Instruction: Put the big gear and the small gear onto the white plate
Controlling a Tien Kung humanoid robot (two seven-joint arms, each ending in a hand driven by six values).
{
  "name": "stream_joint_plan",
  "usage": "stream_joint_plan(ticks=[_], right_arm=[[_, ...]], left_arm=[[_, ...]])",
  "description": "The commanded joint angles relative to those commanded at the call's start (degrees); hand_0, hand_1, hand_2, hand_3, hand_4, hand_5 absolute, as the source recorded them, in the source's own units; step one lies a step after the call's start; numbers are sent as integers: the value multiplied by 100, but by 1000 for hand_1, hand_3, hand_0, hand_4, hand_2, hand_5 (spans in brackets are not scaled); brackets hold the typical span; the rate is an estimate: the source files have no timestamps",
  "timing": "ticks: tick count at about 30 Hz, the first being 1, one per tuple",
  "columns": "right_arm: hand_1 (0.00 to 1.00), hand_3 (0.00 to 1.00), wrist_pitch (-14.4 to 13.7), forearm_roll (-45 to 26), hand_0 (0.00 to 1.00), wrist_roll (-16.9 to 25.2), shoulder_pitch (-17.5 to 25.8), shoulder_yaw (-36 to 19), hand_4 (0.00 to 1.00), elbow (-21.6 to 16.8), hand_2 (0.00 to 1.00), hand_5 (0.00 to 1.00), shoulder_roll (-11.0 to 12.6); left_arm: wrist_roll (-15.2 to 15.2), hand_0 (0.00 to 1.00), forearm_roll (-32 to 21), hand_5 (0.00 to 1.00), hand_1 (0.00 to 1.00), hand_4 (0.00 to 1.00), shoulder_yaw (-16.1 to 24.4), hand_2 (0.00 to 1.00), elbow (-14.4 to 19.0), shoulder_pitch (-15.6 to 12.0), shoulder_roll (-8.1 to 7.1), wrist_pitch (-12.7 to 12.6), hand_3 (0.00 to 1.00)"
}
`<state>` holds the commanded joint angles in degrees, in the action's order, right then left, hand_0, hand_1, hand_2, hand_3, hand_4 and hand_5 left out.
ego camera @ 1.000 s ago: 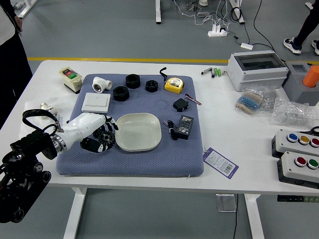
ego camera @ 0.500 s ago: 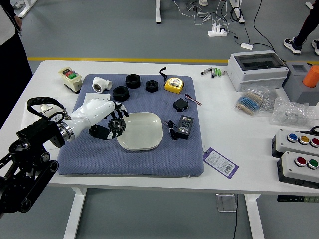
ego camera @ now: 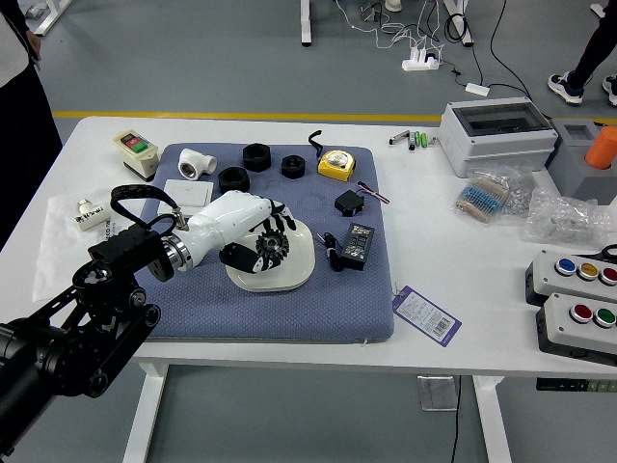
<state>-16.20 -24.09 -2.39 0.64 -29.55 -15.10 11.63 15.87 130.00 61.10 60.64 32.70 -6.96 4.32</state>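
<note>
Gear (ego camera: 273, 243) over plate (ego camera: 301, 265), in L hand (ego camera: 224, 227); next job is down & let go

Head view: L hand reaches in over the plate's left part, fingers (ego camera: 283, 214) curled w/ the gear pinched btwn them & the thumb. Gear is round, so no long axis; its toothed face shows to the cam. Can't tell if it touches the plate or hangs just above, nor if it's the big or small one. 2nd gear: can't pick out. Plate lies under the fingers, w/ bare surface to their right & nearside. Prob. step: set this gear down; a shift right first would likely leave more room. Risk: teeth may snag on a finger at release.

Beyond the fingers & left: black rings (ego camera: 233, 180). Beyond & right: tape (ego camera: 336, 166). Right, past the rim: adapter (ego camera: 358, 246) & its cable (ego camera: 332, 253), so don't overshoot. Nothing seen btwn gear & plate. R hand is out of view. Far left, a person's hand (ego camera: 36, 44) is off the table, well apart from the fingers.
</note>
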Motion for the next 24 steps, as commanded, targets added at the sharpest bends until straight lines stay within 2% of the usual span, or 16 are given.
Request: stream_joint_plan(ticks=[5, 6, 11, 12, 17, 18, 23, 24], right_arm=[[739, 640, -16, -28, 719, 19, -6, 9, 831, -5, 797, 671, 5], [738, 640, -19, -27, 718, 22, -8, 11, 831, -6, 797, 671, 5], [738, 640, -23, -33, 718, 24, -11, 21, 831, -8, 797, 671, 7], [738, 637, -24, -40, 718, 26, -9, 25, 831, -8, 796, 671, 7], [738, 637, -31, -50, 718, 27, 6, 43, 831, -9, 796, 671, 6], [738, 633, -32, -54, 718, 29, 12, 45, 830, -8, 795, 670, 5], [738, 633, -39, -54, 718, 31, 24, 59, 830, -7, 795, 670, 7], [735, 631, -41, -56, 717, 33, 35, 59, 829, -4, 794, 669, 7]], left_arm=[[12, 355, 0, 2, 408, 170, -1, 461, -443, 146, 189, -52, 637], [20, 473, 0, 2, 536, 711, -2, 603, -558, 187, 229, -67, 651], [67, 473, 0, 2, 536, 711, 19, 603, -870, 278, 317, -168, 651], [58, 585, 0, 2, 685, 864, 31, 763, -919, 289, 335, -194, 735], [-26, 585, 0, 2, 685, 864, 67, 763, -1043, 319, 381, -222, 735], [-81, 713, 0, 143, 816, 998, 65, 900, -1047, 322, 389, -203, 829], [-249, 713, 0, 143, 816, 998, 91, 900, -1103, 333, 418, -217, 829], [-269, 797, 0, 129, 894, 998, 99, 968, -1098, 317, 413, -244, 844]])
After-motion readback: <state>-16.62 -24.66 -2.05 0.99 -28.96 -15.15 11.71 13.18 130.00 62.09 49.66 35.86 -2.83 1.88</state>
